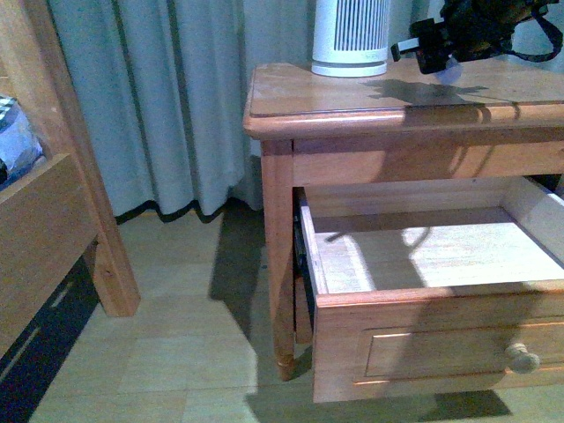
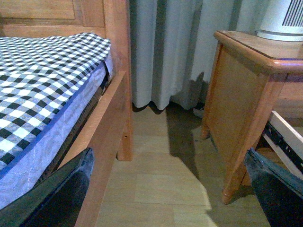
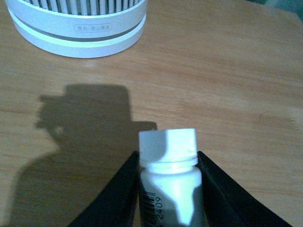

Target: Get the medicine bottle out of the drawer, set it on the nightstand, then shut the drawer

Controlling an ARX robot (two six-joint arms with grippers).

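Right gripper (image 3: 168, 156) is clamped on the medicine bottle (image 3: 168, 189), its 2 dark fingers (image 3: 118, 189) pressed against opposite sides of the white body just below the cap (image 3: 168, 144). A barcode and printed digits show on the bottle's label. The bottle is over the top of the nightstand (image 1: 352, 106), near the white slatted device (image 1: 351, 40) that stands at the back of that top. Gripper and bottle cast a hard shadow on the wood. Whether the bottle touches the top cannot be told.

Below, the drawer (image 1: 423, 348) is pulled far out, and its 1 round knob (image 1: 522, 357) shows on the recessed front. The pale bare-wood inside (image 1: 432, 251) holds nothing that can be seen, only patches of light and shadow. The knobless rail (image 1: 423, 159) above it sits flush with the cabinet.

The left gripper (image 2: 169, 161) hangs low beside the nightstand with its 2 fingers (image 2: 71, 189) wide apart and nothing between them. In its wrist view are the wood floor (image 2: 165, 189), the bed frame (image 2: 109, 123) with a checked sheet (image 2: 42, 71), and the grey curtain (image 1: 159, 97) behind.
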